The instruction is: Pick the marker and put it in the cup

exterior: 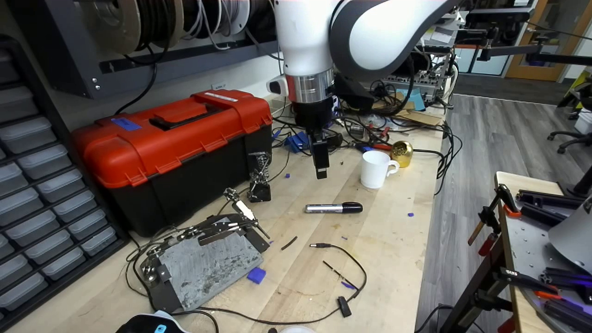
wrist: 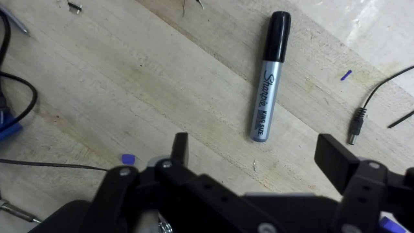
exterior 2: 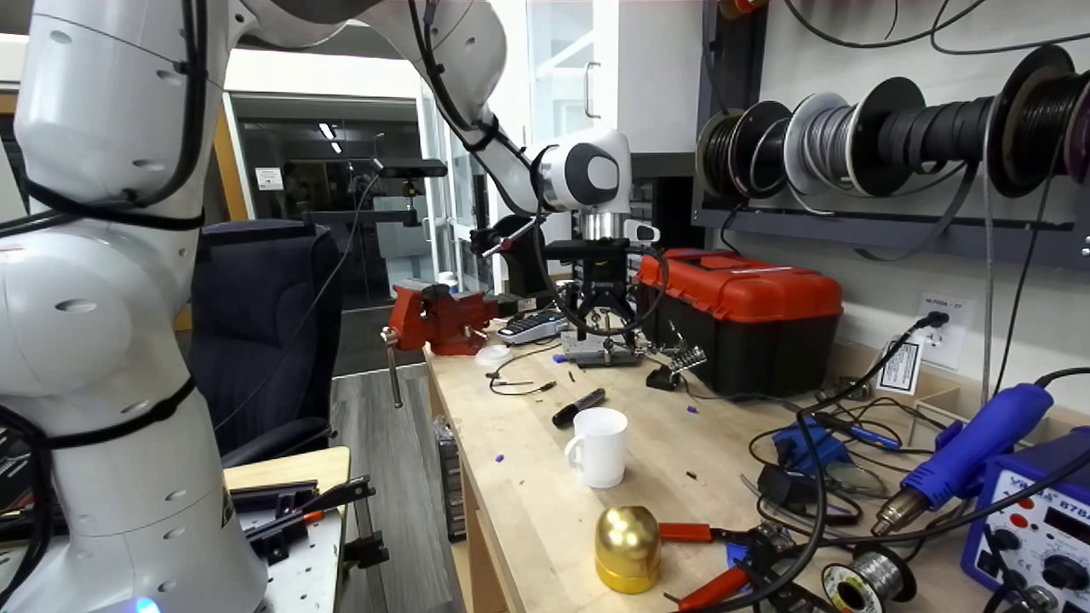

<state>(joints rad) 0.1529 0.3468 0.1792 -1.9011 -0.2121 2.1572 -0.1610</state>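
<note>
The marker (exterior: 333, 208) lies flat on the wooden bench, silver-grey with a black cap. It also shows in an exterior view (exterior 2: 579, 408) and in the wrist view (wrist: 271, 81), its grey end towards my jaws. The white cup (exterior: 373, 170) stands upright close to the marker, its handle visible; it also shows in an exterior view (exterior 2: 599, 448) and is out of the wrist view. My gripper (wrist: 254, 144) is open and empty, its fingers wide apart. In an exterior view the gripper (exterior: 320, 169) hangs above the bench, apart from marker and cup.
A red and black toolbox (exterior: 180, 152) stands along the wall. A grey metal plate stand with clips (exterior: 208, 263) and loose cables lie on the bench. A gold dome (exterior 2: 628, 549), red-handled pliers (exterior 2: 715, 587) and a blue hot-air tool (exterior 2: 979, 447) lie beyond the cup.
</note>
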